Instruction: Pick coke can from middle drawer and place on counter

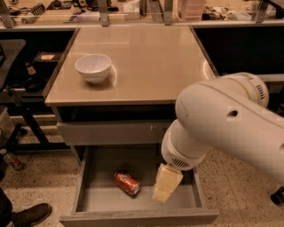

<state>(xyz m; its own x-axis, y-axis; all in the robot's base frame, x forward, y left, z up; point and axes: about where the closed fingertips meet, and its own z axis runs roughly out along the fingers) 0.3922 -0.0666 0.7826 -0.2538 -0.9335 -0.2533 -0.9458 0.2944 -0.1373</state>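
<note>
The coke can point(126, 182), red with silver ends, lies on its side on the floor of the open middle drawer point(102, 197), left of centre. My gripper point(166, 184), cream-coloured, hangs down into the drawer just right of the can, a small gap apart from it. The large white arm point(230, 119) above it hides the drawer's right rear part. The tan counter point(151, 57) tops the grey cabinet above the drawer.
A white bowl point(93, 67) stands on the counter's left side. A closed grey drawer front point(111, 132) sits above the open drawer. A cluttered bench point(133, 9) runs behind the counter. A shoe point(29, 215) and a bottle point(11, 160) are on the floor at the left.
</note>
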